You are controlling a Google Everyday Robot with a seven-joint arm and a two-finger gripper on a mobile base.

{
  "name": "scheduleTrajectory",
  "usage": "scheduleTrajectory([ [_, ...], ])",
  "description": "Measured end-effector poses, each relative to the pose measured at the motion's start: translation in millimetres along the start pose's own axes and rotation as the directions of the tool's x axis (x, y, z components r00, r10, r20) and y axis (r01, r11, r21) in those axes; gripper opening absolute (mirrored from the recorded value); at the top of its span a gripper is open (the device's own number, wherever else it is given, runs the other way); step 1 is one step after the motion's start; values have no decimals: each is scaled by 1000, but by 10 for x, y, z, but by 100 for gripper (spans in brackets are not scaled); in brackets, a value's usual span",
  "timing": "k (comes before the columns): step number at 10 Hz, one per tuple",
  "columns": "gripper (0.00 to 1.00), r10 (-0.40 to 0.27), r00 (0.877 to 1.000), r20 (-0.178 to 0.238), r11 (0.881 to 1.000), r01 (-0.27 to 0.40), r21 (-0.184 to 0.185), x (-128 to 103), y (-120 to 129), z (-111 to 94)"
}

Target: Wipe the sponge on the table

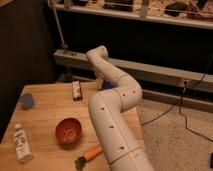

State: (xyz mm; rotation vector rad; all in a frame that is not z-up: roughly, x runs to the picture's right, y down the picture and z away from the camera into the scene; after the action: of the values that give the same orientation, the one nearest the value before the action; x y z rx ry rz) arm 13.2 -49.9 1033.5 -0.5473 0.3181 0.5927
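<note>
The sponge is partly hidden; a dark blue block shows behind the arm near the far edge of the table point(45, 115), a light top made of wooden planks. My white arm point(117, 107) rises from the lower right, bends over the table's far right part and turns down at its far edge. The gripper point(104, 83) hangs there behind the forearm, mostly covered by it, just right of the black-and-white box.
A black-and-white oblong box point(76, 90) lies near the far edge. A pale blue cup point(26, 100) stands at the left. A red bowl point(68, 131) sits mid-table, a white bottle point(22, 144) at front left, and an orange carrot with a green top by the arm's base. Dark shelving lies beyond the table.
</note>
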Motion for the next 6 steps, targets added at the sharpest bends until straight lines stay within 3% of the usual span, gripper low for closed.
scheduleTrajectory([
  [6, 22, 96, 995, -30, 995, -97, -15, 491, -208, 81],
])
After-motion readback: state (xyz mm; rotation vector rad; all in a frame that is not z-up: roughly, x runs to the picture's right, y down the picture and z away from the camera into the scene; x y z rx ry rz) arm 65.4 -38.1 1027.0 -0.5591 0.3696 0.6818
